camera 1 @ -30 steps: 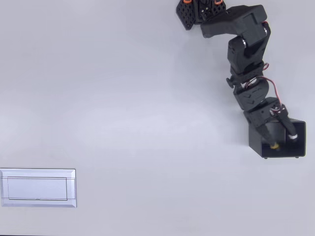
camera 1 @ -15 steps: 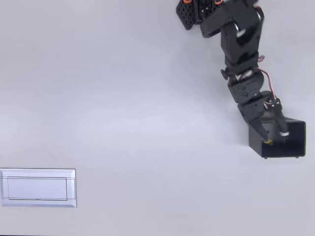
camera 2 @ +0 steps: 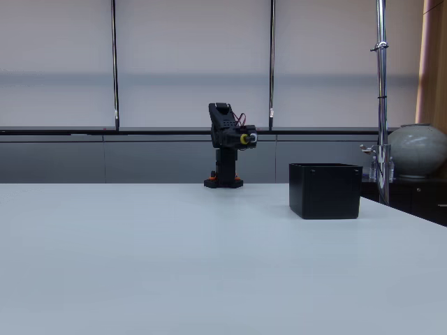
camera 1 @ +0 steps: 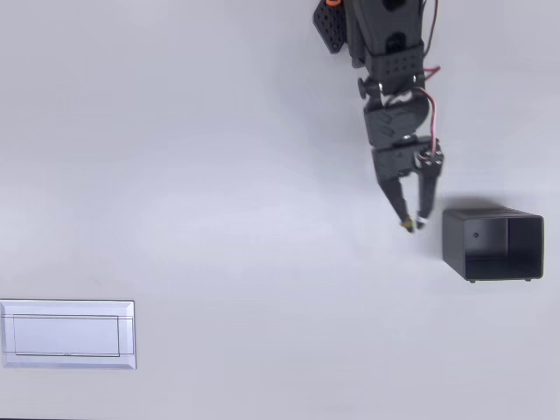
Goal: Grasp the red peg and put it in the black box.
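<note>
1. In the overhead view the black two-finger pincer (camera 1: 413, 220) sits in the upper right of the frame, fingers pointing down the picture, just left of the small rectangular black plastic box (camera 1: 493, 245) and clear of its left wall.
2. The pincer's fingers stand slightly apart with a narrow gap between the tips, and nothing red shows between them.
3. The red peg cannot be made out on the white table (camera 1: 219, 175). A tiny pale speck lies on the box's dark floor near its left wall, too small to identify. My guess is the peg already lies inside.
4. The box lies to the right of the pincer in the overhead view, long axis running left–right, open side up.
5. In the fixed view the pincer (camera 2: 246, 139) is raised above the table, left of the box (camera 2: 325, 190).
6. A flat white rectangular tray (camera 1: 67, 334) rests at lower left, well apart.
</note>
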`<act>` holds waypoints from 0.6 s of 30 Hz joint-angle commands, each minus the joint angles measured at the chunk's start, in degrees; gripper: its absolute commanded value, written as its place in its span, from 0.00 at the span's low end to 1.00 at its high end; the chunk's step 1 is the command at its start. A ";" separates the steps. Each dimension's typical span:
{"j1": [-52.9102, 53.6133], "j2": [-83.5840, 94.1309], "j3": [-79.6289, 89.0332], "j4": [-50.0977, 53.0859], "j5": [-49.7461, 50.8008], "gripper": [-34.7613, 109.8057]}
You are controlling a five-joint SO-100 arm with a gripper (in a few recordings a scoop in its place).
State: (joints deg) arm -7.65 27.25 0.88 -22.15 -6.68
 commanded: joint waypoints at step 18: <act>4.13 -34.37 0.00 76.99 -0.26 0.24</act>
State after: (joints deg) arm -2.72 -3.78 0.26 49.75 -6.68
